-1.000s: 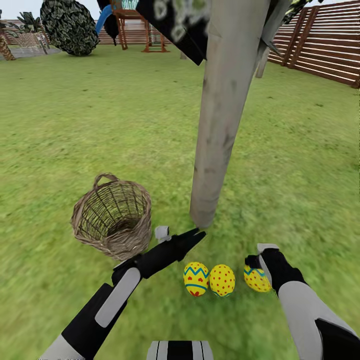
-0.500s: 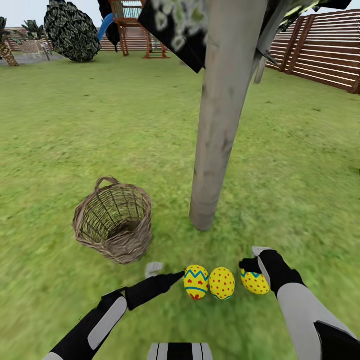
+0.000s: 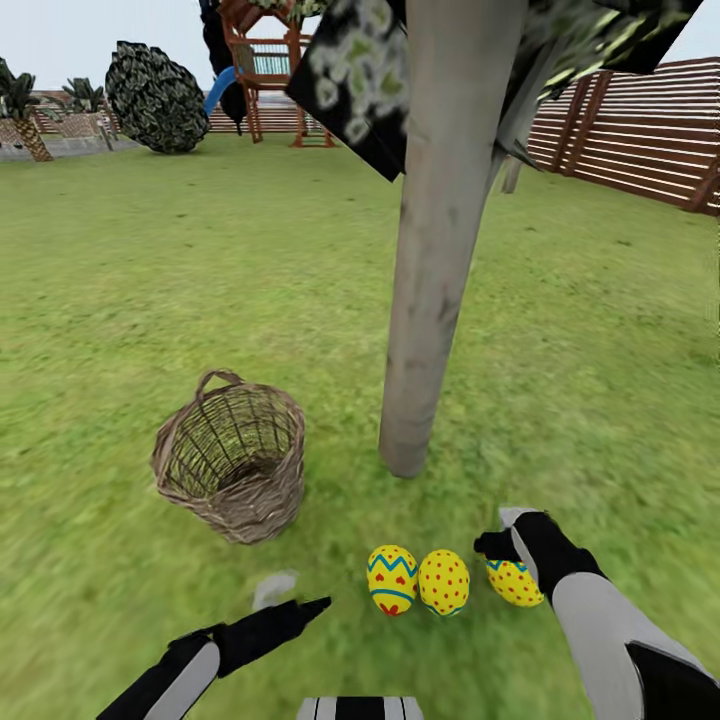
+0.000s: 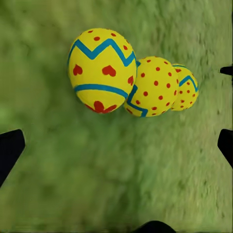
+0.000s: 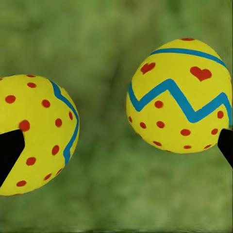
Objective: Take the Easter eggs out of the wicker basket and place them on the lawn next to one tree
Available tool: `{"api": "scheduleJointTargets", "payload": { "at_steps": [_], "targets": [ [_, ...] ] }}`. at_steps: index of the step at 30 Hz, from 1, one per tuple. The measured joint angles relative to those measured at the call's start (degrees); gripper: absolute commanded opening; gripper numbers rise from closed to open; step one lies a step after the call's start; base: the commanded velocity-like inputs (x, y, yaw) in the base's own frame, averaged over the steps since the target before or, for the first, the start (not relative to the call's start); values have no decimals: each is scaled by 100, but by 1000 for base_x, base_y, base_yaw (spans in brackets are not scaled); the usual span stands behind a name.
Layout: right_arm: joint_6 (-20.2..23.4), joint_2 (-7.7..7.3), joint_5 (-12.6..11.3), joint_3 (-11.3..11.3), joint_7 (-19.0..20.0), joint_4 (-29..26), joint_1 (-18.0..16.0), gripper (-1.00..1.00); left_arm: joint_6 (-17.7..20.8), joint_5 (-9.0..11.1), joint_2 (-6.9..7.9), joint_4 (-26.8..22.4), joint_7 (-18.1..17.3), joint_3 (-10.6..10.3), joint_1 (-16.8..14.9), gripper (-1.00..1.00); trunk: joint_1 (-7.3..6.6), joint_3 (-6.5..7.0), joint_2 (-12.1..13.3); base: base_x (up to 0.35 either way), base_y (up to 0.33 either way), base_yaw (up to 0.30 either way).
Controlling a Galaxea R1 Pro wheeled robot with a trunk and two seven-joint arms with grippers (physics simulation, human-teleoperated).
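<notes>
Though both fingers (image 3: 285, 597) (image 3: 508, 533) spread, empty: 3 smooth ovoid eggs (image 3: 441, 581) on mottled grass (image 3: 150, 280).

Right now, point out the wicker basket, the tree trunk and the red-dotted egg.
wicker basket (image 3: 262, 510): head view, front outer wall.
tree trunk (image 3: 425, 300): head view, middle of the trunk.
red-dotted egg (image 3: 444, 582): head view, centre of its shell.

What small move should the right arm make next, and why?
Probably lift the right gripper up and back. All three eggs lie on the lawn by the tree, and the wicker basket looks empty.
</notes>
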Motion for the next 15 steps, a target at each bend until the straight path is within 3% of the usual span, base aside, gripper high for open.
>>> {"api": "scheduleJointTargets", "payload": {
  "at_steps": [5, 6, 7, 11, 15],
  "targets": [
    [-503, -24, 36, 2, 6, 684, 163, 100, 15, 18, 70, 493, 50, -2, 1, 100, -13, 111, 7, 0, 0, 0],
    [-556, -27, 38, 3, 6, 764, 204, 100, 19, 26, 59, 511, 169, -7, 1, 100, -16, 133, 8, 0, 0, 0],
    [-647, -29, 41, 4, 6, 859, 301, 100, 25, 39, 38, 522, 538, -20, 5, 100, -18, 155, 9, 0, 0, 0],
    [-704, -40, 62, 12, 6, 896, 476, 100, 29, 66, 24, 559, 838, -28, 28, 100, -29, 244, 15, 0, 0, 0],
    [-727, -40, 372, 12, 5, 1005, 526, 100, 30, 67, 35, 869, 876, 0, 51, 100, -39, 333, 20, 0, 0, 0]
  ]
}}
